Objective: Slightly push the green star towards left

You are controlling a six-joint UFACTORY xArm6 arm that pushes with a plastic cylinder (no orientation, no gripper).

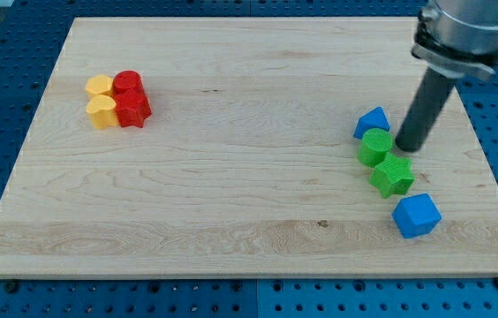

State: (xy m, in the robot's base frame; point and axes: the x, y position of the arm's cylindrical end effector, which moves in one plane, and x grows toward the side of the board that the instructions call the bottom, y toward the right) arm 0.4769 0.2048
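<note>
Wooden table (231,194) on blue pegboard (2,106). No claw on this arm, so no released or clenched state to tell; just dark rod, my tip (404,148) down on the table. Landmark: green star (392,175), at the table's right side. Tip just above-right of star, apart from it, beside green round block (374,146), which touches star's upper left. Blue cube (417,215) just below-right of star. Blue triangular block (373,122) above star. Far left of star: red star (133,109), red round block (128,84), two yellow blocks (101,87) (101,111), clustered, touching.
</note>
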